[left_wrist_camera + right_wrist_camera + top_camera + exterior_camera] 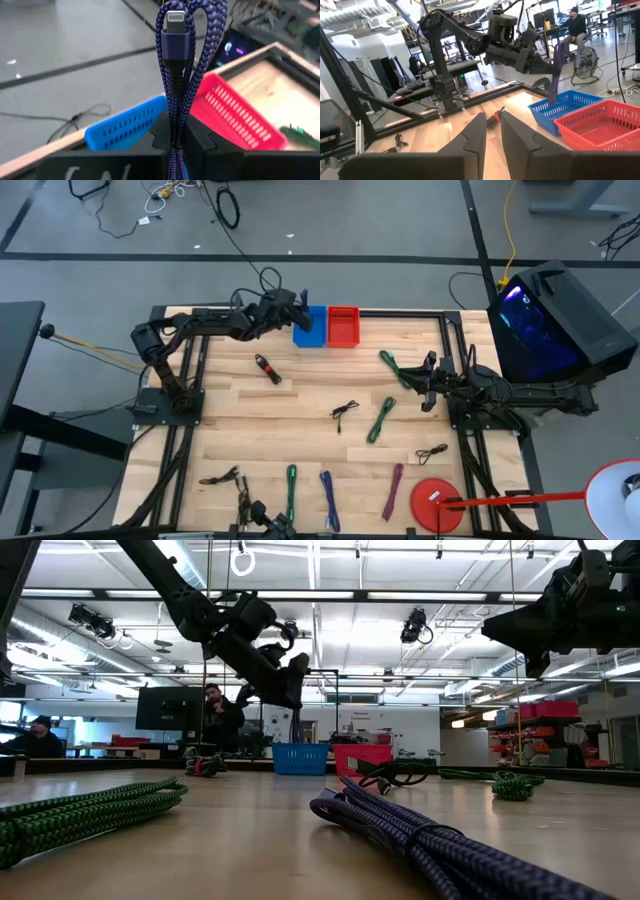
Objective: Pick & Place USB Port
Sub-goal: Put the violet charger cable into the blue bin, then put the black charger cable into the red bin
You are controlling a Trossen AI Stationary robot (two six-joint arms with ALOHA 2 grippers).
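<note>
Left pincer (300,323) grips the blue cable (176,75) above the blue basket (311,330).

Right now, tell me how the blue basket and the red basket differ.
The blue basket is blue; the red basket is red. The left gripper hangs over the blue basket, shut on a purple braided cable that dangles into it; nothing hangs over the red basket. The blue basket lies nearer the left arm, the red one beside it toward the right arm. Both are slotted plastic bins, similar in size, at the table's far edge.
</note>
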